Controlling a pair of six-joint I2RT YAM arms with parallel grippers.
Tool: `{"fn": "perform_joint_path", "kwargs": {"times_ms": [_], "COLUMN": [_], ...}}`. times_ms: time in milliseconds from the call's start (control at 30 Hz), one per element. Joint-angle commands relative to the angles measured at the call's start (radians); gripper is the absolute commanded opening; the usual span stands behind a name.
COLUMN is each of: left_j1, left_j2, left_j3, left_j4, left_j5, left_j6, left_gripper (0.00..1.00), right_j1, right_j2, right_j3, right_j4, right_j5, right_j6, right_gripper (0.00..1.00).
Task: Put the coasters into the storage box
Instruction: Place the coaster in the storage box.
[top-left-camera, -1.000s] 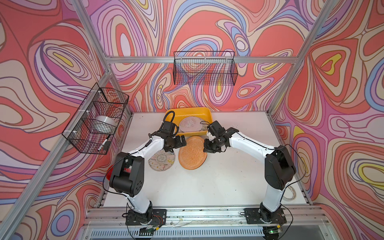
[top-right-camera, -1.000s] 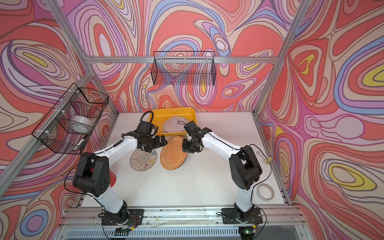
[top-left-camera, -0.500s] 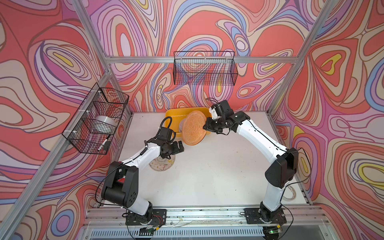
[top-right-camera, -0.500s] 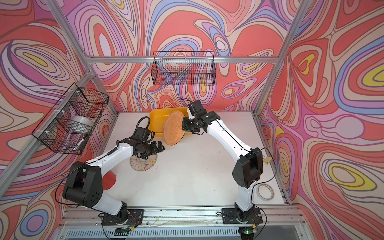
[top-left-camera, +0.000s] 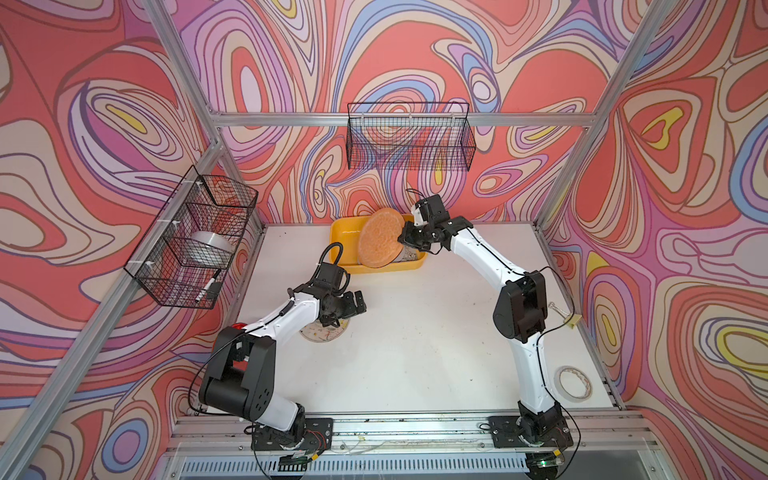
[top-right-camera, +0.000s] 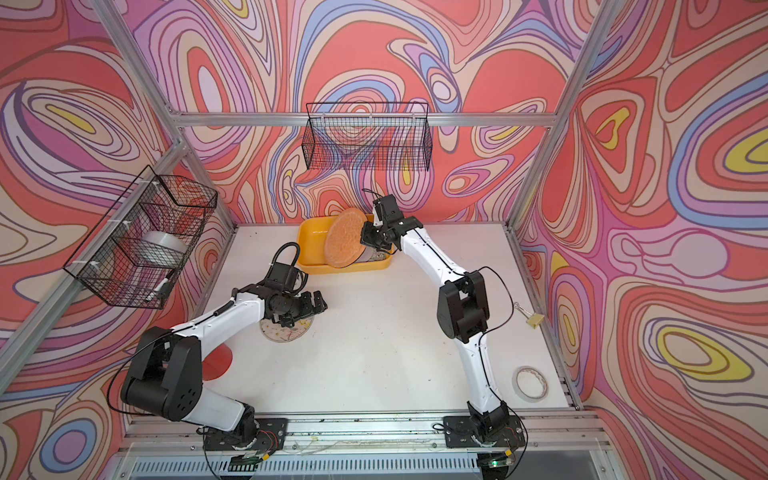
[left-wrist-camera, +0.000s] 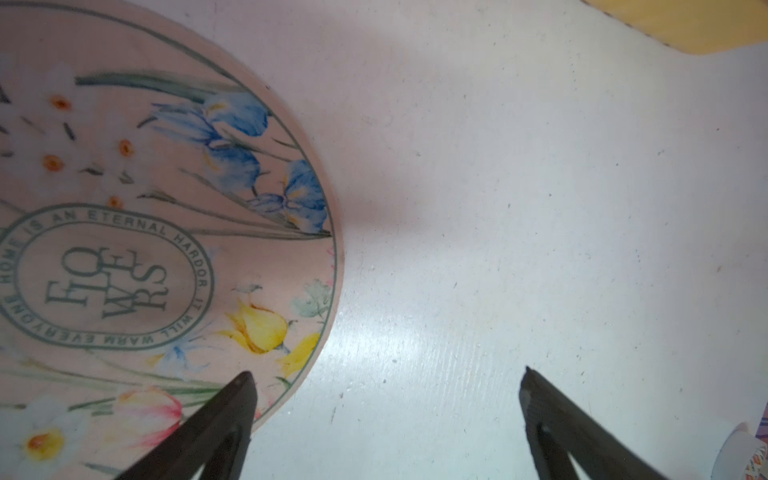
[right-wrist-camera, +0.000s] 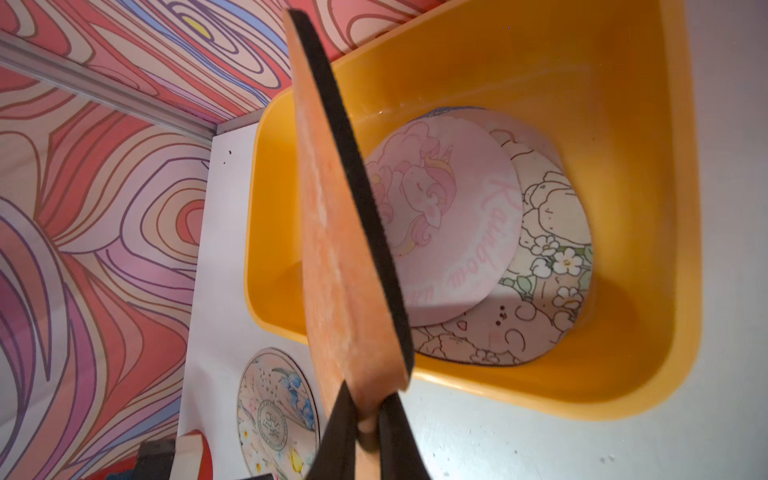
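the orange coaster (top-left-camera: 380, 237) hangs on edge over the storage box (top-left-camera: 344, 236), pinched at its rim by the right gripper (top-left-camera: 404, 240). a pink unicorn coaster (right-wrist-camera: 449, 232) lies inside on a cream coaster (right-wrist-camera: 544, 257). the left gripper (left-wrist-camera: 385, 374), jaws wide apart, hovers over the floral coaster (top-left-camera: 326, 333) on the table (top-left-camera: 415, 353).

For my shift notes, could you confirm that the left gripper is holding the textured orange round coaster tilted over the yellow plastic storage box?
Not quite: it is the right gripper that is holding the textured orange round coaster tilted over the yellow plastic storage box, as the right wrist view shows.
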Motion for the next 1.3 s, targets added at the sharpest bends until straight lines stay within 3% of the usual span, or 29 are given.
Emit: {"fn": "perform_joint_path", "kwargs": {"times_ms": [0,433,500,567,667,833,1267], "left_j1": [0.005,0.005,0.007,0.01,0.022,0.061,0.237], "left_j2": [-0.03,-0.029,-0.03,-0.029,-0.023,-0.016,0.074], "left_j3": [-0.014,-0.013,-0.007,0.003,0.02,0.048,0.158], "left_j4": [0.0,-0.007,-0.019,-0.036,-0.054,-0.093,-0.185], "left_j5": [-0.007,-0.028,-0.047,-0.063,-0.08,-0.118,-0.265], "left_j6": [-0.009,-0.012,-0.007,-0.002,0.004,0.015,0.065], "left_gripper": [1.0,1.0,1.0,1.0,1.0,1.0,1.0], "right_j1": [-0.019,-0.058,-0.058,-0.058,-0.058,-0.058,-0.052], "right_j2": [0.066,0.264,0.249,0.221,0.188,0.136,-0.167], "right_j3": [0.058,0.205,0.18,0.142,0.119,0.076,-0.262], "right_j4": [0.095,0.032,0.03,0.038,0.029,0.021,0.092], "right_j5": [-0.008,-0.005,0.009,0.032,0.053,0.043,-0.018], "right_j6": [0.049,0.1,0.097,0.088,0.064,0.034,-0.022], "right_gripper": [0.0,0.0,0.29,0.5,0.65,0.71,0.81]}}
